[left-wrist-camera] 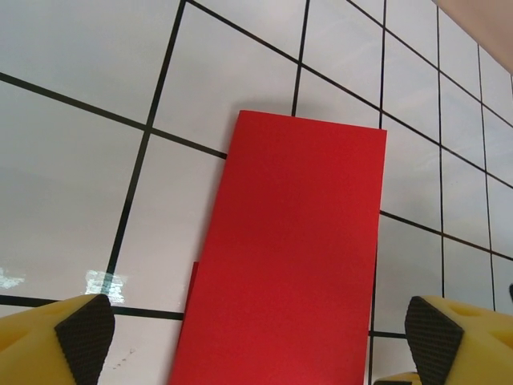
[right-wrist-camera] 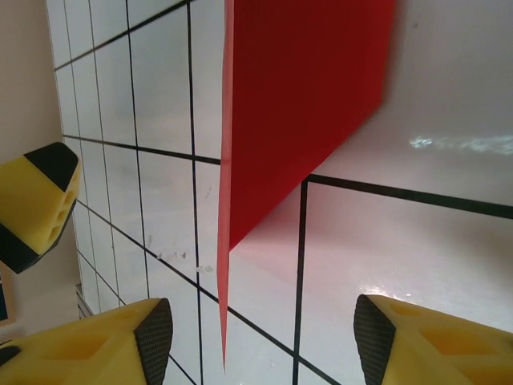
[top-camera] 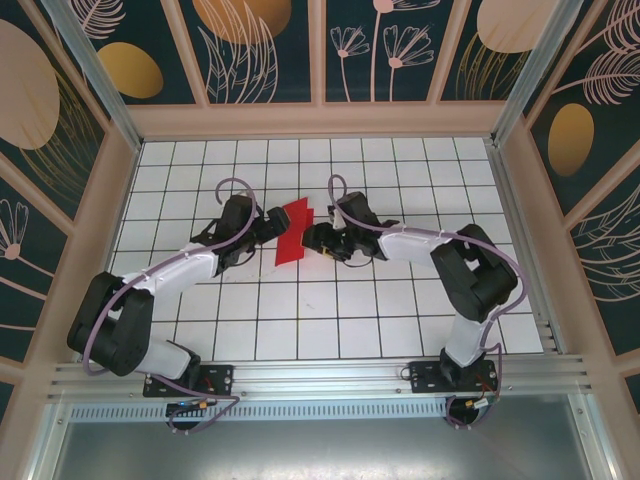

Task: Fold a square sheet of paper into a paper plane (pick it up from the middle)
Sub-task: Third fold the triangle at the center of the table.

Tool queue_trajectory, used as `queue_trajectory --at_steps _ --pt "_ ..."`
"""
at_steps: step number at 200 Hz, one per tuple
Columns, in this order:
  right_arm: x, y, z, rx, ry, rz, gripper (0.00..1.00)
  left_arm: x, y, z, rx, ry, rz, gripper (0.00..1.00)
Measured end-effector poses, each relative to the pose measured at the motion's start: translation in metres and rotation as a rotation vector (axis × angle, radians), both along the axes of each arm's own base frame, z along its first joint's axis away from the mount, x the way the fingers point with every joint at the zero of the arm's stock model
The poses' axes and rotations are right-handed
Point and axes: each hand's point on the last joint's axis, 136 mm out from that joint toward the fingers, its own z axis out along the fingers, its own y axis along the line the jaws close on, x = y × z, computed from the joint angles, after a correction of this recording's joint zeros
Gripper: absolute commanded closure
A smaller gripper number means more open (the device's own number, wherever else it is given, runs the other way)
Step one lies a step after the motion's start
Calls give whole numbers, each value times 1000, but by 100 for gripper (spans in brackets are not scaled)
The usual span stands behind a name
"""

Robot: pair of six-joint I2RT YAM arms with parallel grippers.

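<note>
The square sheet of paper (top-camera: 293,232) is bright red and folded in half into a long rectangle, lying on the white tiles between my two grippers. In the left wrist view the paper's upper layer slants up off the table and runs down between the wide-apart pads of my left gripper (left-wrist-camera: 258,345), touching neither. My left gripper (top-camera: 272,226) stands open at the paper's left edge. My right gripper (top-camera: 316,241) is at its right edge. In the right wrist view the paper (right-wrist-camera: 304,96) has a thin edge pointing down between the fingers of my right gripper (right-wrist-camera: 263,341), which is open and clear of it.
The tiled table (top-camera: 300,320) has a black grid and is boxed in by wooden walls (top-camera: 320,120) on three sides. An aluminium rail (top-camera: 320,375) runs along the near edge by the arm bases. One yellow finger of the left gripper (right-wrist-camera: 36,200) shows in the right wrist view.
</note>
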Motion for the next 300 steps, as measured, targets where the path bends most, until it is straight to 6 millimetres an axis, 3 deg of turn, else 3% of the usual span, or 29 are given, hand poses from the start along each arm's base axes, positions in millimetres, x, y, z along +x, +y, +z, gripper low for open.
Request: queue_trajectory --at_steps 56,85,110,143,160,190,222,264,300 --pt "0 16 -6 13 19 29 87 -1 11 -12 -14 13 28 1" --pt "0 9 -9 -5 5 61 96 -3 4 -10 -52 9 -11 2" --pt "3 -16 -18 -49 8 112 100 -1 -13 0 -117 -27 -92 8" --pt "12 -56 -23 -67 27 142 100 -6 -39 6 -220 -63 -219 18" --pt "13 -66 -25 -73 31 152 100 -8 -50 7 -270 -72 -274 23" --pt "10 -63 -21 -68 20 189 98 -8 -66 12 -343 -93 -344 30" --pt "16 -57 -12 -54 -6 195 87 -7 -73 15 -378 -112 -372 36" --pt "18 -53 -9 -33 -11 159 68 -2 -80 -4 -359 -70 -368 45" --pt "10 -53 1 -15 -16 92 66 10 -89 -13 -331 -55 -360 53"
